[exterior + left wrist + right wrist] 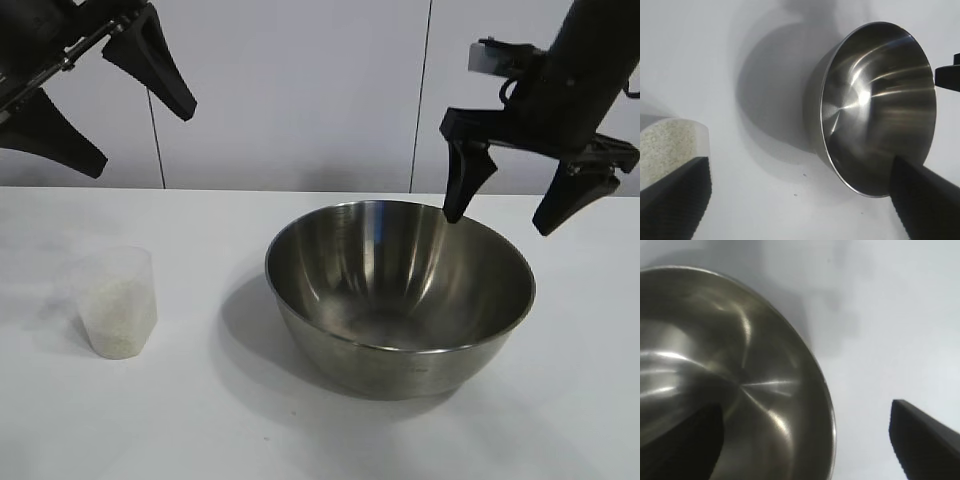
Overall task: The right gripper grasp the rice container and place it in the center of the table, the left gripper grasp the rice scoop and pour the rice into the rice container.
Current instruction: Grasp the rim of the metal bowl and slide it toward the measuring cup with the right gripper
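Table (560,400): white surface, seen from the front; all items are carried on it.

Bowl (400,300): large, round, polished steel, thin rolled rim. It is stood upright near the middle of the table, slightly toward the right edge. Its inside is seen bare and shiny in both wrist views (880,105) (715,390).

Right gripper (515,205): black, two-fingered, held above the bowl's far right rim and pointed downward. It is spread wide and nothing is grasped. One finger is seen over the inside of the rim, the other outside it; contact with the rim cannot be told.

Left gripper (125,125): black, raised high over the far left corner of the table, well apart from everything. It is spread wide and nothing is held.

Cup (117,300): small, translucent plastic, tapered, stood upright near the left edge, well apart from the bowl.

Rice (115,318): white grains, held in the cup (670,145) to roughly three-quarters of its height.
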